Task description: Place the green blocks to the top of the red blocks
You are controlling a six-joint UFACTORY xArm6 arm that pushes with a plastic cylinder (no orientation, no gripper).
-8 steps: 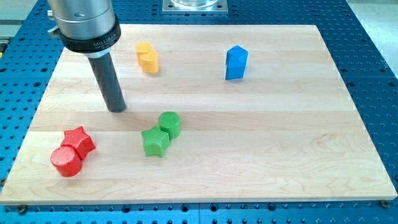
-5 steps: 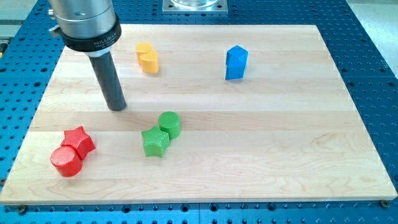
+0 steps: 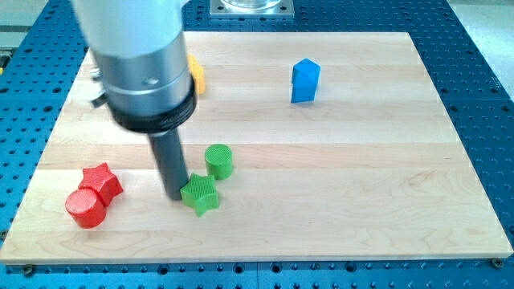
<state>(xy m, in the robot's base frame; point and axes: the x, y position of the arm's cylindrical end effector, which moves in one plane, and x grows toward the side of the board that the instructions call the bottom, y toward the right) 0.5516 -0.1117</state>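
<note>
Tip at green star; risk of scattering the 2 green blocks away from the red pair.

Nearest the view's bottom, the red cylinder and red star sit touching at the bench's left. My tip rests against the left side of the green star, between it and the reds; the tool is a plain rod with no jaws to open or close. The green cylinder stands just beside the star, apart. Judged risk: a push from this side drives the star rightward, away from the reds, or spins it off-line. Farther up: blue block, yellow block partly hidden.
</note>
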